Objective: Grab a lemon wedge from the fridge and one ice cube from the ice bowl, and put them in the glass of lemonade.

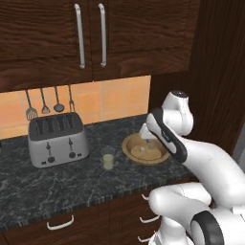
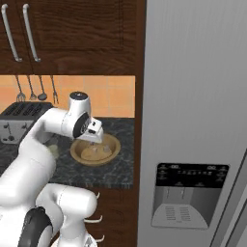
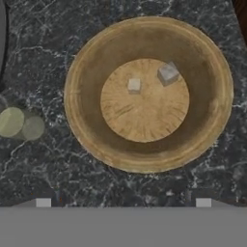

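My gripper point(image 3: 123, 202) hangs open above the ice bowl point(image 3: 82, 96), looking straight down into it, with nothing between its fingertips point(image 3: 43, 202). Two ice cubes point(image 3: 134, 85) point(image 3: 168, 73) lie on the bowl's flat bottom. The tan wooden ice bowl point(image 1: 128, 148) sits on the dark counter, right of the glass of lemonade point(image 1: 108, 158). From the hand, that glass point(image 3: 19, 123) shows at the left edge. The grey fridge point(image 2: 193, 96) stands to the right of the counter with its doors closed. The lemon wedge is out of view.
A steel toaster point(image 1: 57, 139) stands at the counter's left, with utensils point(image 1: 45, 103) hanging on the tiled wall behind it. Dark wood cabinets point(image 1: 95, 38) hang overhead. A dark wood panel point(image 2: 140, 96) separates counter and fridge. The dispenser recess point(image 2: 190, 193) sits low on the fridge door.
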